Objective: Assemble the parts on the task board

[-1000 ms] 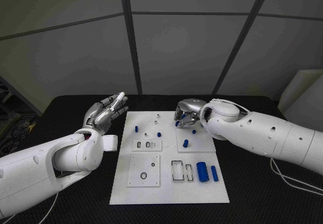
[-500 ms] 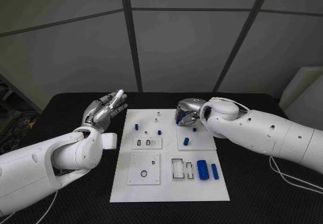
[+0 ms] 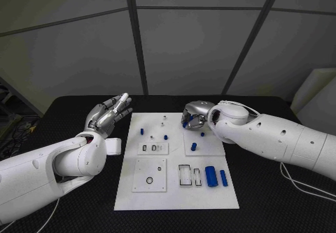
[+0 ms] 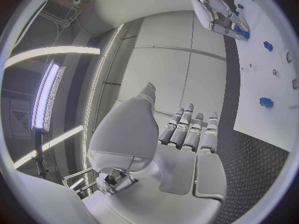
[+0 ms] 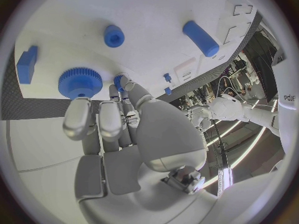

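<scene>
- Judging the main risk: the right hand (image 3: pixel 194 118) worked at the far edge of the white board (image 3: pixel 140 201), its fingers (image 5: pixel 99 119) curled down close around a small blue part (image 5: pixel 118 82); a slight slip or tilt could have dropped that part or jammed it crooked against its seat.
- Whether the part was truly pinched or merely touched could not be told; the fingertips hid the contact.
- A toothed blue wheel (image 5: pixel 79 82) stood just beside those fingers, and a sideways sweep could have knocked it.
- Small blue pegs (image 3: pixel 201 135) stood near the right wrist on the board; a low forearm could have brushed them.
- Right arm reached in from the desk's (image 3: pixel 280 204) right side, wrist bent, palm turned down over the board's far middle.
- Left hand (image 3: pixel 109 115) was raised off the desk beside the board's left edge, palm sideways, its fingers (image 4: pixel 190 129) straight and side by side, holding nothing.
- Two blue cylinders (image 3: pixel 210 176) lay near the board's near right, well apart from both hands.
</scene>
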